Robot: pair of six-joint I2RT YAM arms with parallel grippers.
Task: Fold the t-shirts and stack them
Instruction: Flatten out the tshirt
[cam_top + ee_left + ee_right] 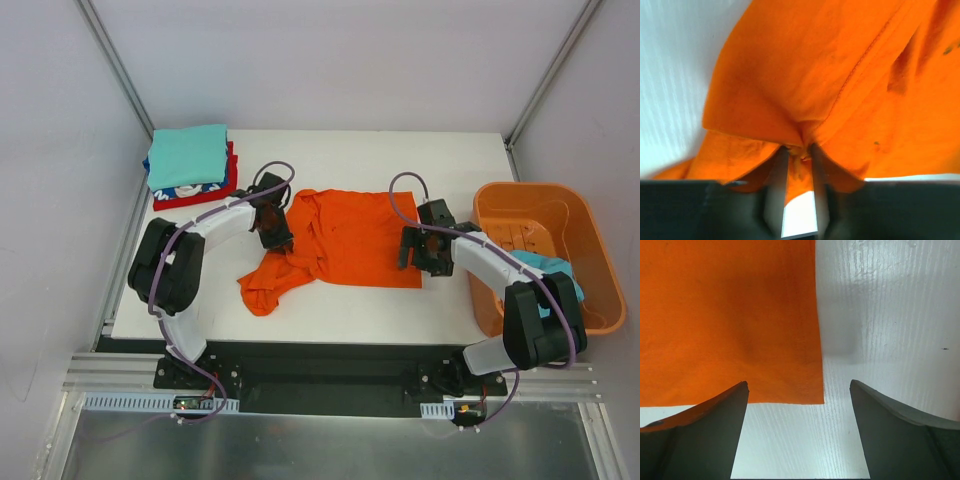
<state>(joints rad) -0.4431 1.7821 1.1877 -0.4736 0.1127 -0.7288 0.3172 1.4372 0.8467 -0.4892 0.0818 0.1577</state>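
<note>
Orange t-shirt (345,240): lies in the middle of the white table (440,160), between the two arms. Its right part is spread flat with a straight hem. Its left part is rumpled and trails in a bunched tail toward the near edge.
Left pincer (799,149): at the shirt's left edge, closed down narrow. A gathered fold of the orange cloth is nipped between its fingertips (777,170), and the fabric puckers into creases that run up from the grip.
Right pincer (799,382): spread wide and holding nothing. It hangs over the shirt's near right corner, with one finger (715,415) above the cloth and the other above bare table.
Stack: at the far left corner of the table. A folded teal t-shirt (188,155) is on top, a blue-and-white patterned t-shirt (185,190) is under it, and a red t-shirt (200,200) is at the bottom.
Orange plastic basket (590,240): stands at the right edge of the table, just beside the right arm.
Loose teal t-shirt (545,265): crumpled inside the basket at its near side, partly hidden by the right arm.
</note>
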